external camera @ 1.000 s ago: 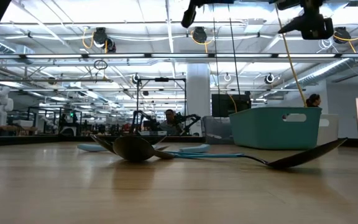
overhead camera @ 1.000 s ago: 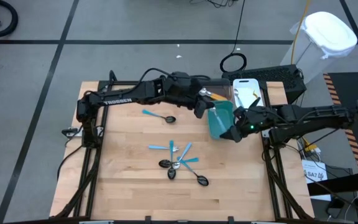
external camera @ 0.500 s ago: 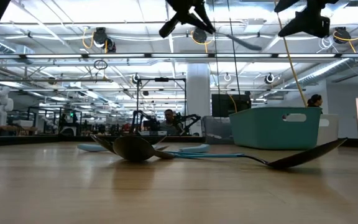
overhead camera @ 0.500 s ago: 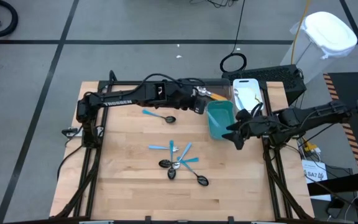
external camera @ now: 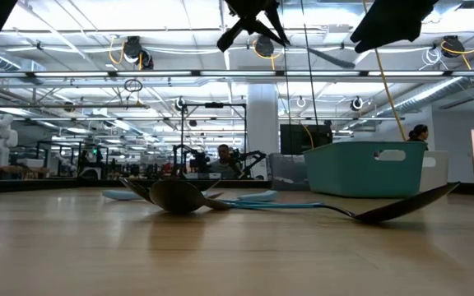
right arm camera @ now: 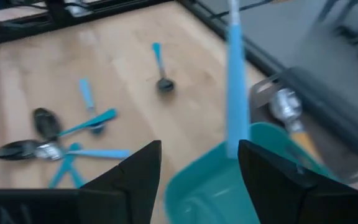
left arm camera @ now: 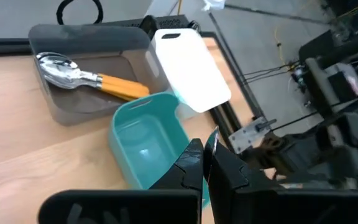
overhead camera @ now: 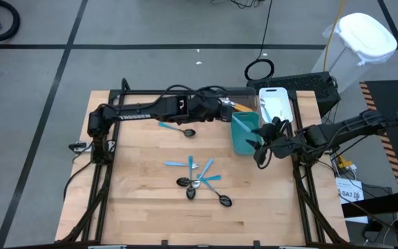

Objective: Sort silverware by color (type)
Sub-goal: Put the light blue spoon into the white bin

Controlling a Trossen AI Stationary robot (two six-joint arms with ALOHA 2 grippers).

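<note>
Lettering on the left arm reads "TROSSEN". One teal bin (overhead camera: pixel 244 133), one gray bin (left arm camera: pixel 86 74) holding orange-handled spoons (left arm camera: pixel 89 77), one white bin (overhead camera: pixel 275 104). Five blue-handled utensils (overhead camera: pixel 197 180) lie mid-surface (overhead camera: pixel 144 207). Left gripper (left arm camera: pixel 205 163) is closed, holding a blue-handled utensil; right gripper (right arm camera: pixel 197 168) gapes above the teal bin, a blue handle (right arm camera: pixel 233 74) beyond its fingers.

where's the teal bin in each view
High view: the teal plastic bin sits right of the table's centre, between both arms.
Low view: right of centre in the background, on the tabletop.
Left wrist view: centre, just beyond the shut left pincer.
Right wrist view: lower right, between the right pincer's fingers.
Shared landmark: the gray bin with orange-handled silverware, beside it.
</note>
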